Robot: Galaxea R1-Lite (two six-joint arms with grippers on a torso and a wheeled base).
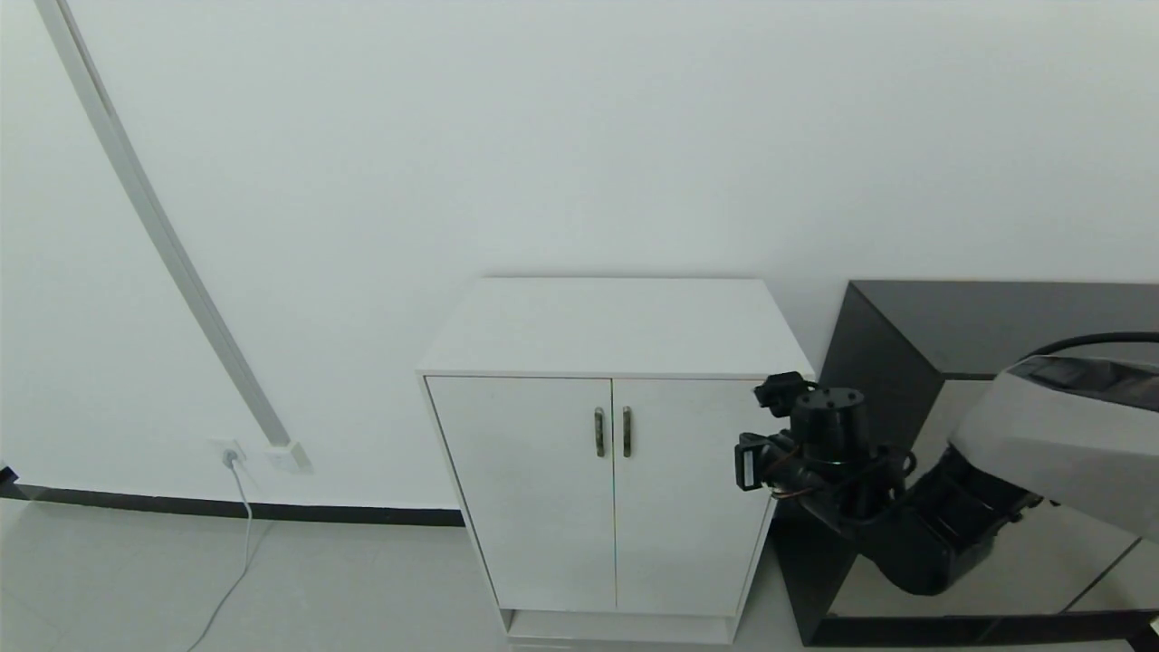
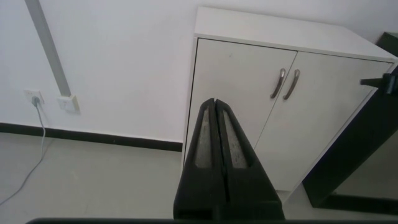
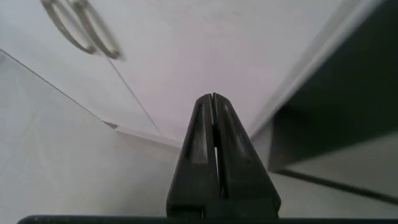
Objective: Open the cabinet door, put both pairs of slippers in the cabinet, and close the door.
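Note:
The white cabinet (image 1: 598, 489) stands against the wall with both doors closed and two metal handles (image 1: 612, 432) side by side at the middle. My right arm hangs in front of the cabinet's right door edge. In the right wrist view my right gripper (image 3: 213, 99) is shut and holds nothing, close to the right door, whose handles (image 3: 81, 28) show off to one side. My left gripper (image 2: 214, 102) is shut and holds nothing, some way back from the cabinet (image 2: 273, 106), facing the left door.
A black cabinet with a mirrored front (image 1: 960, 453) stands right beside the white one. A wall socket with a grey cable (image 1: 237, 507) is at the left. A grey conduit (image 1: 154, 226) runs up the wall. The floor is pale tile.

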